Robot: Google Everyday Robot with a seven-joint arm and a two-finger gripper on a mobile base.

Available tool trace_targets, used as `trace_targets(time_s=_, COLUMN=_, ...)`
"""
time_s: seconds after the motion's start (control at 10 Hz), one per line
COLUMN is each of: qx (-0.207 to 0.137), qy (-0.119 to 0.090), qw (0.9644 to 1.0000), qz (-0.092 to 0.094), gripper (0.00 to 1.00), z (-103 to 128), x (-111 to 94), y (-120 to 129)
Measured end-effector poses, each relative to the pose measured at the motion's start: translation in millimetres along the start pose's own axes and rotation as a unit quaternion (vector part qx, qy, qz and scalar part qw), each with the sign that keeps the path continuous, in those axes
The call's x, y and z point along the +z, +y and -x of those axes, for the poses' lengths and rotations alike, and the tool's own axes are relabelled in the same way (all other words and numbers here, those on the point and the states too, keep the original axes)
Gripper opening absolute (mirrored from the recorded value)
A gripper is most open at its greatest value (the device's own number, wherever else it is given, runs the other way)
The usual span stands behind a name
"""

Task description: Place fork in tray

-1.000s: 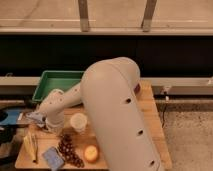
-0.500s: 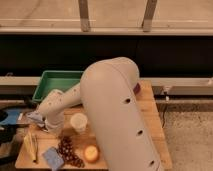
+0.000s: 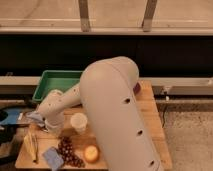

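Fork: you cannot make it out anywhere on the wooden table (image 3: 150, 107); the green tray (image 3: 55, 82) sits at the table's 10 o'clock corner. Gripper (image 3: 50, 125): you find it low over the table at 6 o'clock from the tray, fingers drawn together, whether on anything you cannot tell. Around it: white cup (image 3: 79, 121) at its 3 o'clock, dark grapes (image 3: 68, 151) at 5 o'clock, a round yellow fruit (image 3: 91, 153) beyond those.

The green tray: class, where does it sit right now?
The green tray sits at the table's far left corner, behind the arm; the gripper hangs nearer the camera, left of the white cup.
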Motion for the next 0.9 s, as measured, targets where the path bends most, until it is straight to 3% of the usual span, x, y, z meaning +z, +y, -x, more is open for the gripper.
trace_targets(time_s=0.2, qx=-0.004, qy=-0.006, qw=1.0, qz=-0.001, gripper=0.0, z=0.2, x=-3.4, y=-1.4)
trace_targets(time_s=0.3, qx=-0.008, qy=-0.021, qw=0.9997, qz=-0.002, gripper=0.0, z=3.3, x=-10.7, y=-3.4)
trace_targets(time_s=0.5, qx=-0.02, qy=-0.048, qw=0.9986, qz=-0.011, gripper=0.0, z=9.2, x=-44.5, y=-9.4)
trace_targets(time_s=0.9, qx=-0.02, qy=-0.07, qw=0.9968, qz=-0.032, gripper=0.0, z=4.8, x=-91.3, y=-25.6)
